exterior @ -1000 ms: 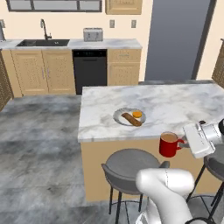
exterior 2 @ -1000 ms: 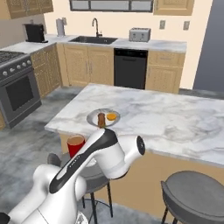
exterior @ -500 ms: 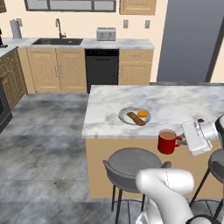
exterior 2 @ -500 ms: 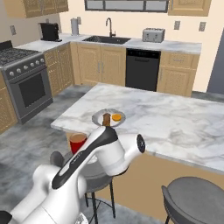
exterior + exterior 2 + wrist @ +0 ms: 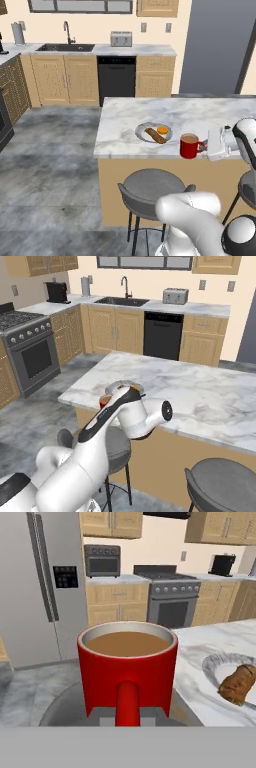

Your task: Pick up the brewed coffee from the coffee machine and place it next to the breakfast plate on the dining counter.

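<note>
The red mug (image 5: 189, 146) of brown coffee hangs at the dining counter's (image 5: 125, 135) front edge, just right of the breakfast plate (image 5: 154, 132) with its sausage and orange piece. My gripper (image 5: 202, 146) is shut on the mug's handle from the right. In the hand view the mug (image 5: 128, 667) is close and upright, its handle toward me inside the gripper (image 5: 127, 714); the plate (image 5: 220, 667) lies to its right, and a stool seat shows below it. In the right base view my arm hides all but a sliver of the mug (image 5: 104, 401). The coffee machine (image 5: 56, 292) stands on the far worktop.
Round grey stools (image 5: 152, 185) (image 5: 225, 481) stand along the counter's near side, under and beside the arm. A stove (image 5: 25, 331) is at the left, a grey fridge (image 5: 215, 45) on the same side. The counter's marble top (image 5: 210, 391) is bare to the right.
The base has driven, so both base views shifted. The mug, still held, has risen from below the counter edge to countertop level, closer to the plate.
</note>
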Controlling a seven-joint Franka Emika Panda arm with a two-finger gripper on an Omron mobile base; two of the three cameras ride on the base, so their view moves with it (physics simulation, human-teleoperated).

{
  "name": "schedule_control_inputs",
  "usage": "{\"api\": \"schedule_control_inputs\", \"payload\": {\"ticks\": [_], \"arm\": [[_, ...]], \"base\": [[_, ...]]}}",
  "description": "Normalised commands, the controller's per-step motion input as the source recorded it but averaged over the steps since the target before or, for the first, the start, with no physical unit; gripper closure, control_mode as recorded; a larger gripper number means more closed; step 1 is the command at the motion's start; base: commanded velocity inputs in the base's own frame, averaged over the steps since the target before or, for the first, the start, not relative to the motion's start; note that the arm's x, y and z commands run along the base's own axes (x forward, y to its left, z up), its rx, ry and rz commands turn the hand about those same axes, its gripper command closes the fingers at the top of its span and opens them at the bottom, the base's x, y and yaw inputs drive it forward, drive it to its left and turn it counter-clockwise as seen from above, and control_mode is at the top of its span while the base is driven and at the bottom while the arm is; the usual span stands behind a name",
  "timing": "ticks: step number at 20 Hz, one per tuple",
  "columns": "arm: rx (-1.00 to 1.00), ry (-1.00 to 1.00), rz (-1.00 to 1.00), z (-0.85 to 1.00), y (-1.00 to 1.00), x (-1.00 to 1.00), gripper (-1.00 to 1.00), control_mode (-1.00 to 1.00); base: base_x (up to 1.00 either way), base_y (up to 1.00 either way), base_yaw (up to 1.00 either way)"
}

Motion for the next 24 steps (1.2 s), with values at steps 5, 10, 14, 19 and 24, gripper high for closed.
{"api": "schedule_control_inputs", "payload": {"ticks": [5,10,14,19,24], "arm": [[0.0,0.0,-0.17,0.0,-0.49,0.8,1.0,-1.0],[0.0,0.01,-0.17,0.0,-0.33,0.81,1.0,-1.0],[0.0,0.0,-0.16,0.0,-0.26,0.7,1.0,-1.0],[0.0,0.0,-0.11,0.0,-0.35,0.38,1.0,-1.0],[0.0,0.0,-0.06,-0.02,-0.29,0.29,1.0,-1.0]], "base": [[0.0,0.0,0.0],[0.0,0.0,0.0],[0.0,0.0,0.0],[0.0,0.0,0.0],[0.0,0.0,0.0]]}}
